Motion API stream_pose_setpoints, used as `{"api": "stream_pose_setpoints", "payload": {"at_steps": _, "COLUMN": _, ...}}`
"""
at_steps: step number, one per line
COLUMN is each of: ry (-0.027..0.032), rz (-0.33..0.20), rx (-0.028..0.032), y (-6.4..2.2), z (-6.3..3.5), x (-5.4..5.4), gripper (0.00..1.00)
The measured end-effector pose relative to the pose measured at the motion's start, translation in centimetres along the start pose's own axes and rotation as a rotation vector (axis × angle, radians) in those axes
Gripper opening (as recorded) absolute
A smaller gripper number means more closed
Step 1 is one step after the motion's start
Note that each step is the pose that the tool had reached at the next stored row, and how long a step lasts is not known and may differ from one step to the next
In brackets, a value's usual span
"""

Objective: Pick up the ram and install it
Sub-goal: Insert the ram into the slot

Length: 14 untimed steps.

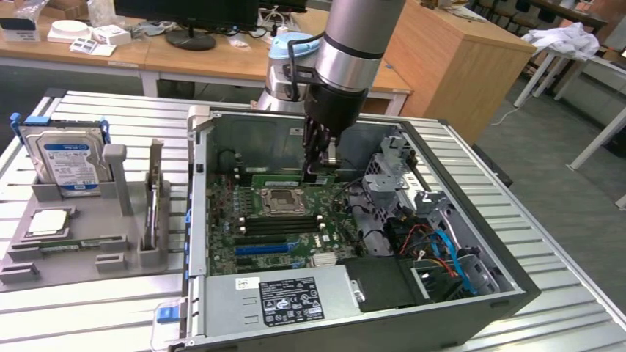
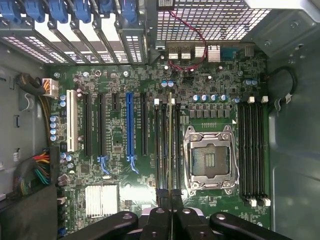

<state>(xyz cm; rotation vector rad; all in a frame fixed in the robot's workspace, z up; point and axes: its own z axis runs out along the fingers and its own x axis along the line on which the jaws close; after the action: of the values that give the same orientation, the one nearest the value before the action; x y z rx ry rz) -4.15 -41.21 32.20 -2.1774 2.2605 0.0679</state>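
Exterior view first: a big open computer case lies on its side on the ribbed metal worktop, taking up the middle of it and the exterior view's right. The robot arm comes straight down into the case. Its gripper is some way above the board, over the black slots just in front of the square chip socket. The gripper is closed tight on the ram, a long thin green stick that lies level, up above the green board.

From the wrist view I look down along the black fingers. They are pressed together with the ram pinched between them, and I see the ram from its thin edge. It runs in line with the row of long black slots beside the socket. The ram is not in a slot yet; it hangs above them.

Near the worktop's edge on the exterior view's left is a gray holder. A silver hard drive with a blue label stands up in its back corner. A tall card stands on edge in the side of the holder nearest the case.
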Motion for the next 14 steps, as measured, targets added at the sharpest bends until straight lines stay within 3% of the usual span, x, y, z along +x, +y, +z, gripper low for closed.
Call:
{"api": "stream_pose_setpoints", "payload": {"at_steps": 8, "ry": -0.0003, "rz": 0.000, "rx": 0.0001, "y": 0.00, "z": 0.05, "x": 0.00, "gripper": 0.12}}
{"api": "stream_pose_setpoints", "payload": {"at_steps": 14, "ry": -0.0002, "rz": 0.000, "rx": 0.0027, "y": -0.03, "z": 0.80, "x": 0.03, "gripper": 0.12}}
